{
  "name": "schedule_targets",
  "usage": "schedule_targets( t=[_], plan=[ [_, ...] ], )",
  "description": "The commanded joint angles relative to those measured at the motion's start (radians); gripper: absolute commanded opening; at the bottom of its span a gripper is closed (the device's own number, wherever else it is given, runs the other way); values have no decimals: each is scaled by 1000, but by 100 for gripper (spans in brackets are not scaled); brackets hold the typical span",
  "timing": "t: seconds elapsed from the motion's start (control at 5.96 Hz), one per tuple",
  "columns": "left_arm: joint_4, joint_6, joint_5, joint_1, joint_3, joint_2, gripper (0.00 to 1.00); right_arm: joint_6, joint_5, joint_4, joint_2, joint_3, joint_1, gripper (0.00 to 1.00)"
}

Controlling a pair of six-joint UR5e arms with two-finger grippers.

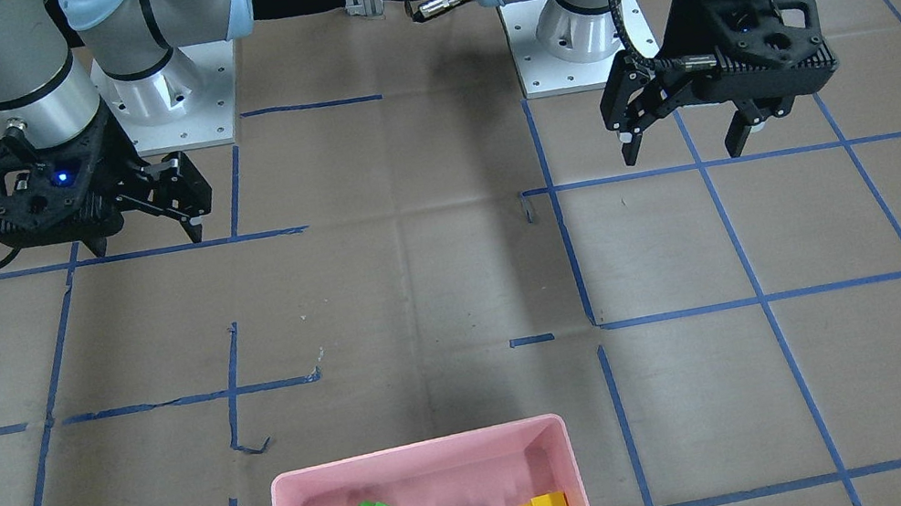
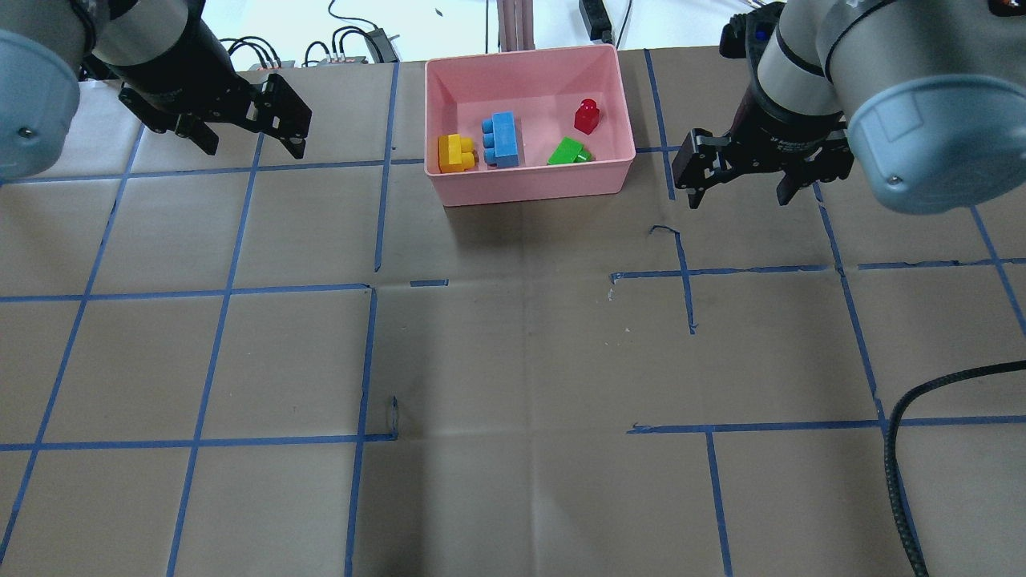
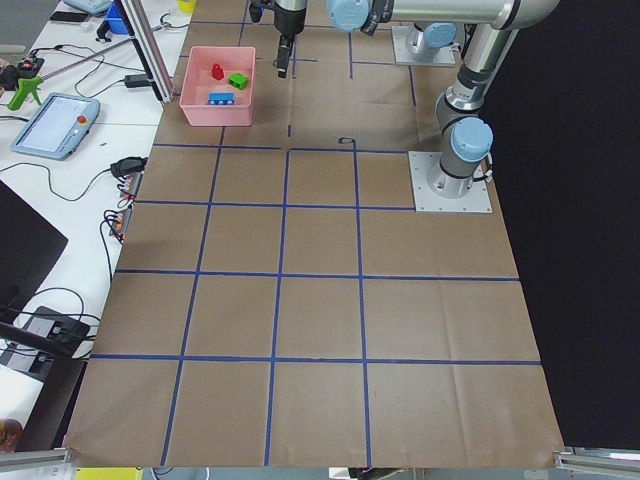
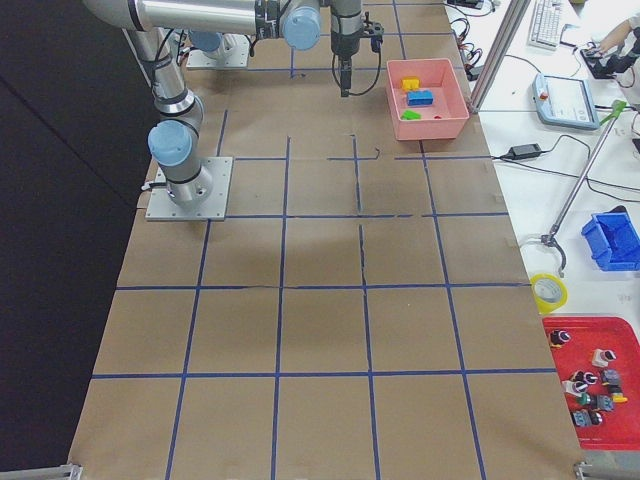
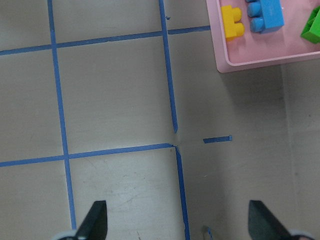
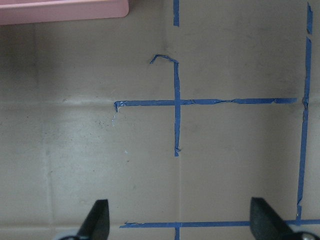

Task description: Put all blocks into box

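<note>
Four blocks, all four sitting inside the pink box (image 2: pixel 529 183)! It lies at the middle of the counter's (image 2: pixel 513 361) far edge, the one across from the robot. Look inside: the yellow block (image 2: pixel 454 153) is at the robot's-left end, by the wall nearest the robot, and the blue block (image 2: pixel 502 139) is just beside it. Over on the robot's-right half, the green block (image 2: pixel 569 151) is tucked close to that same near wall. The little red block (image 2: pixel 587 116) stands upright on its own, farther back, apart from the others.

Now the arms. The left claw (image 2: pixel 252 146) hangs above the counter well back from the far edge, off to the left of the box, fingers spread wide apart with nothing between them. Its wrist camera shows only bare brown surface and blue tape lines (image 5: pixel 171 100) between the tips. The right claw (image 2: pixel 737 196) hovers off the box's other side, well back from its near right corner, also spread apart and carrying nothing. Neither one touches the box.
</note>
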Motion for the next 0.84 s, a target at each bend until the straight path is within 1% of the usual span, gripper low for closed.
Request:
schedule_targets(
  t=[0.0,0.34,0.67],
  plan=[
    [0,-27,-1,-1,0,-2,99,1,-1,58,-1,-41,8,100],
    [0,-38,-26,-1,1,-3,100,1,-1,56,-1,-35,8,100],
    [-2,-36,-21,-1,0,3,99,0,3,52,-1,-35,8,100]
  ],
)
